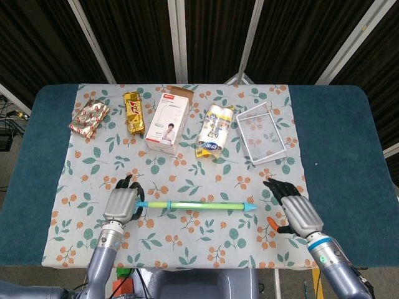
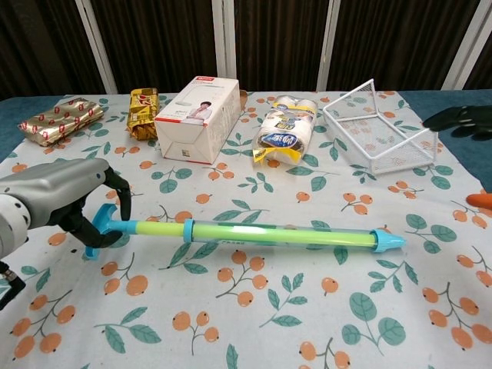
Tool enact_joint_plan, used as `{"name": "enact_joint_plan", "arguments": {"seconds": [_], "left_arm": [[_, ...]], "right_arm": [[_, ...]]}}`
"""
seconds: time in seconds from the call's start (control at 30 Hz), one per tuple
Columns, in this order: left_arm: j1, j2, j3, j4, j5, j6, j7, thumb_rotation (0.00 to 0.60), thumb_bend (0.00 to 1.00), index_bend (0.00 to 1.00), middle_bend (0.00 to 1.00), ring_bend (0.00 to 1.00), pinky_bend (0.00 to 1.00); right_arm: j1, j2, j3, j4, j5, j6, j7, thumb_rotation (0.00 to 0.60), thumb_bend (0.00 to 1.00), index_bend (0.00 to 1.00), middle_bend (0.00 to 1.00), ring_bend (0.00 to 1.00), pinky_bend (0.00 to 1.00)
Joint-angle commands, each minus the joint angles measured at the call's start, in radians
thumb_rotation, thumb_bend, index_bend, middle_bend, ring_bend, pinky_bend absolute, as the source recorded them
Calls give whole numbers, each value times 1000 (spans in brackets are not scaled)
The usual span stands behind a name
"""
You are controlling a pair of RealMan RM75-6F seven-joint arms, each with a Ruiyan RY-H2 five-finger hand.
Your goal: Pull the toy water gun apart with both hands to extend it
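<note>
The toy water gun [image 1: 193, 205] [image 2: 261, 233] is a long green tube with blue ends, lying left to right across the front of the floral cloth. My left hand [image 1: 123, 204] [image 2: 65, 197] grips its blue handle end, fingers curled around it. My right hand [image 1: 294, 211] is open with fingers spread, to the right of the blue nozzle tip [image 1: 250, 206] and apart from it. In the chest view only the dark fingertips [image 2: 455, 119] and orange thumb tip of the right hand show at the right edge.
Along the back stand a red-gold packet [image 1: 89, 118], a gold packet [image 1: 133, 113], a white box [image 1: 168, 120], a wrapped roll pack [image 1: 216, 131] and a white wire basket [image 1: 260, 132]. Blue table [image 1: 340, 137] borders the cloth.
</note>
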Motion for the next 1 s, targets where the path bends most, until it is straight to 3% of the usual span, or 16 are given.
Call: {"name": "enact_joint_plan", "arguments": {"seconds": [0.03,0.37,0.5,0.63,1.0], "left_arm": [[-6,-7,-4,-6,-7,4,9,600,521,592,268,62,133],[-22,-15,-7,-38,-20,24,33,600,520,591,268,62,133],[-25,-3,-7,-54,-21,29,35,600,521,591,268,62,133],[-27,7,-6,-64,-24,30,33,600,521,590,268,62,133],[-28,5,12,-53,-30,28,23,600,521,590,268,62,133]], "right_arm": [[84,-90,4,-34,144,-18,-135,600,418,0,0,0,0],[181,-273,-6,50,364,77,-302,600,418,0,0,0,0],[204,-313,-7,101,428,114,-344,600,417,66,0,0,0],[211,-348,-7,143,453,154,-357,600,418,191,0,0,0],[220,-398,-21,201,479,171,-359,600,417,275,0,0,0]]}}
